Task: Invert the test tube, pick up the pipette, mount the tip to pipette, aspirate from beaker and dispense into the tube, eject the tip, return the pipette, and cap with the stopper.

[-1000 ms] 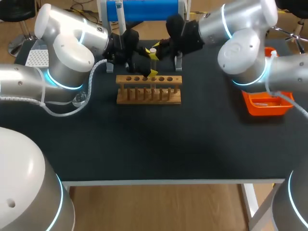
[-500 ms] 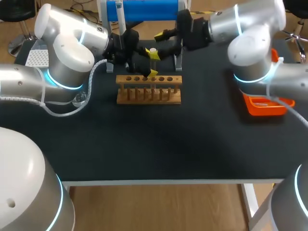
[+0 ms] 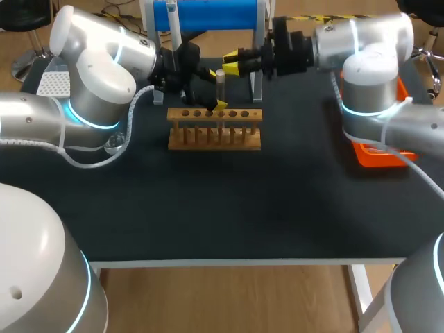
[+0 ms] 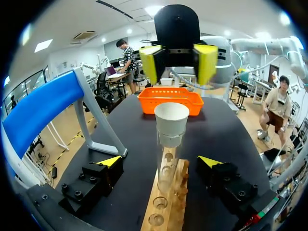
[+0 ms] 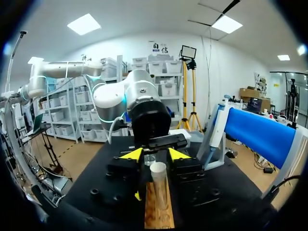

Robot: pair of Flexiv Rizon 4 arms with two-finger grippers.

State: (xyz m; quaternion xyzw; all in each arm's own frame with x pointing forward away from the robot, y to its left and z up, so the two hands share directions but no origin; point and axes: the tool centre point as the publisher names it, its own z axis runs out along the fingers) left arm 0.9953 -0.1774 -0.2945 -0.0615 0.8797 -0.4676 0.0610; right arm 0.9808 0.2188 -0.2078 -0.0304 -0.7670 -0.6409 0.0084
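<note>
The tube (image 4: 166, 166) stands upright in a hole of the rack (image 3: 215, 132) at the back of the tabletop (image 3: 222, 208), with the white stopper (image 4: 172, 122) sitting in its mouth. My left gripper (image 4: 160, 161) is level with the tube's upper half. Its fingers stand apart, one on each side of the glass, and neither touches it. My right gripper (image 4: 179, 62) hangs beyond the stopper, near it but apart, fingers spread and holding nothing. I judge the task to be at its last step, the capping, with the stopper still to be pressed home before the retreat of both arms. Hazard 1: the stopper appears to ride high on the rim, and I cannot tell whether it is pressed home; a loose stopper can tip off if the tube is jolted. Hazard 2: the left fingers flank the tube, so a sideways or skewed withdrawal would catch the glass, lever it in its hole and drag or topple the rack, which is probably light. Back the left arm straight out along the finger axis. Hazard 3: the right fingers sit above the stopper, so skewed travel toward the tube would knock the stopper off or tilt the tube. Raise first, then move away. Hazard 4: both grippers crowd the same spot, so moving them together risks contact between them. Move one arm at a time.
</note>
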